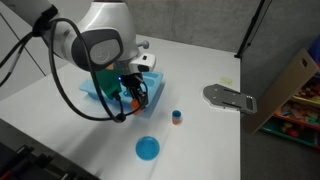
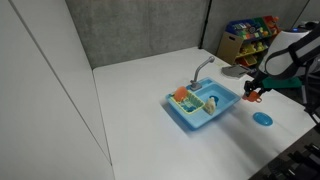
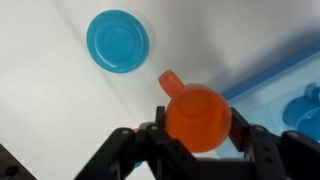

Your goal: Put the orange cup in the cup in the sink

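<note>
As the gripper [image 3: 200, 132] pinches the orange cup [image 3: 198, 115] by its round wall, closed just to the cup's width, above the white table [image 3: 40, 100] beside the blue sink [image 3: 288, 75], the cup appears to be light, stiff, smooth plastic, liable to slip. Its axis points at the wrist camera; its handle juts toward the blue plate [image 3: 117, 40].

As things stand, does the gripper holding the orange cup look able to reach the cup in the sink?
Probably yes. The gripper holds the orange cup just beside the sink, and nothing stands between it and the cup inside.
</note>
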### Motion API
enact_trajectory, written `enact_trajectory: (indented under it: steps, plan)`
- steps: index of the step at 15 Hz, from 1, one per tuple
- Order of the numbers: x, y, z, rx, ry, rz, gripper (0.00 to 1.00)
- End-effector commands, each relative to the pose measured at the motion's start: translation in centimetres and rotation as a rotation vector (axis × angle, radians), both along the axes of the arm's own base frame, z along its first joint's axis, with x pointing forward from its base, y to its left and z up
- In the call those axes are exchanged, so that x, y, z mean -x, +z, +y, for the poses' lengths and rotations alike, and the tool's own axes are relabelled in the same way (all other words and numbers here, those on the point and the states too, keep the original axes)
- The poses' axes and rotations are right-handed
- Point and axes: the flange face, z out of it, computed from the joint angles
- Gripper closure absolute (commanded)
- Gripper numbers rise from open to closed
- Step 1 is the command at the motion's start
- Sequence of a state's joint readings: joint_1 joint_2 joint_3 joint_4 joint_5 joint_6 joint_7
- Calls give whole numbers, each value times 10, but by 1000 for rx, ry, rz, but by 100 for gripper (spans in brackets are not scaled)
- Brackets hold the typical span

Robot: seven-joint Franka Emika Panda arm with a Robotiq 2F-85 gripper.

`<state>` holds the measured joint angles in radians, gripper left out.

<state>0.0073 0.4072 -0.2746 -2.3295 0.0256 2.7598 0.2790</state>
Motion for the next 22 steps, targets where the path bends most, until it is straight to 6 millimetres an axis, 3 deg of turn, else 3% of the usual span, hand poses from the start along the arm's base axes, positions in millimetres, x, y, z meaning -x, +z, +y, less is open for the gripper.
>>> enact_trajectory:
  steps: [1,12,17,22]
  plan:
    - [-23,8,10,-9,-1,-30,64]
    - [-89,7,68,-49,48,-98,64]
    - [-110,-3,97,-72,75,-114,64]
    - [-124,-22,114,-92,94,-118,64]
